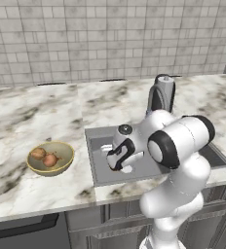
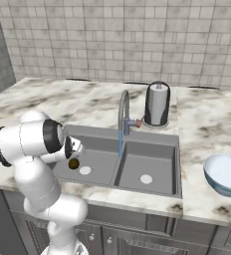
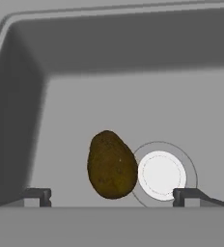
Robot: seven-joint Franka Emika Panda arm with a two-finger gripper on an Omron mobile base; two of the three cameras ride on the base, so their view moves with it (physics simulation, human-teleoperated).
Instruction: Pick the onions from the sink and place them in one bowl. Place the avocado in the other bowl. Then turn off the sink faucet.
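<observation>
Grey tiled wall backs a marble counter (image 1: pixel 17 121) into which the grey double-basin sink (image 2: pixel 152 149) is sunk. At centre left of the left base view, the yellow-gold bowl (image 1: pixel 34 168) sits on the counter left of the sink and holds both orange-brown onions (image 1: pixel 44 156), lying side by side. At the right edge of the right base view, a second, pale blue-white bowl (image 2: pixel 226 174) rests on the counter right of the sink. The gooseneck faucet (image 2: pixel 122 112) arches over the divider between the basins, with a thin blue stream falling from its spout; a dark cylindrical holder with a white roll (image 2: pixel 157 103) stands just beside it on the counter. In my hand view, the avocado (image 3: pixel 111 165) lies on the basin floor at lower centre, touching the rim of the white drain disc (image 3: pixel 162 174) to its right. My jaws (image 3: pixel 112 195) are spread wide at the bottom of that view, with the avocado's lower end between the two tips, neither touching it.
</observation>
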